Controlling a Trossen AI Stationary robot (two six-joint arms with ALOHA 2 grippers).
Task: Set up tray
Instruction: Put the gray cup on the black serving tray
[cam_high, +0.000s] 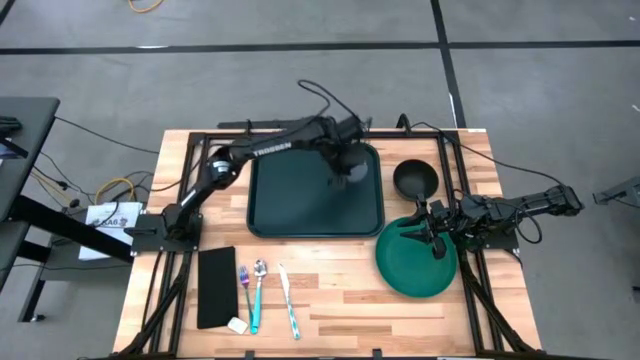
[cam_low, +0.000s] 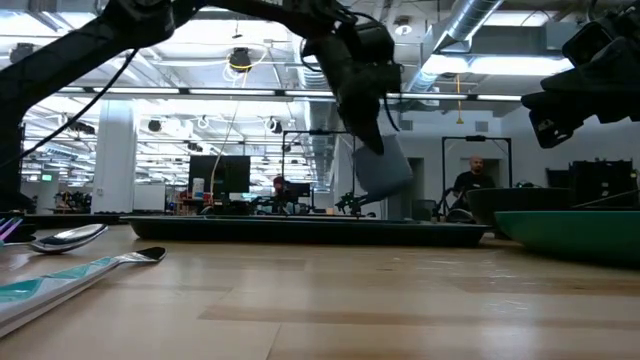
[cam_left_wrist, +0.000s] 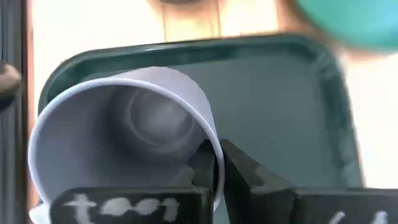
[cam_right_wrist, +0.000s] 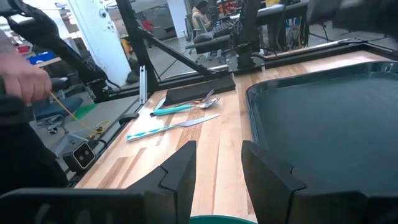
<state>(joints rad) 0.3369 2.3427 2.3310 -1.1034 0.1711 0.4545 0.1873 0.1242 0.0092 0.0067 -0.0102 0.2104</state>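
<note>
The dark green tray (cam_high: 300, 200) lies flat in the middle of the table, toward the far side. My left gripper (cam_high: 346, 165) hangs over the tray's far right corner, shut on a pale grey cup (cam_low: 382, 170). In the left wrist view the cup (cam_left_wrist: 124, 137) shows its open mouth with the tray (cam_left_wrist: 280, 106) beneath. My right gripper (cam_high: 436, 236) hovers open above the round green plate (cam_high: 415, 262) to the right of the tray, touching nothing. Its own view looks between the fingers (cam_right_wrist: 214, 168) across the bare table toward the cutlery. My left gripper holds the cup by its rim (cam_left_wrist: 210, 130), one finger (cam_left_wrist: 202, 165) inside the mouth and the other (cam_left_wrist: 245, 171) outside the wall. It comes from above. The cup hangs tilted below the fingers, lifted clear of the tray (cam_low: 300, 230).
A black bowl (cam_high: 414, 178) stands right of the tray, beyond the plate. Near the table's front left lie a flat black rectangle (cam_high: 216, 287), a fork (cam_high: 245, 280), a spoon (cam_high: 259, 285), a knife (cam_high: 288, 300) and a small white piece (cam_high: 237, 324). People show in the room behind.
</note>
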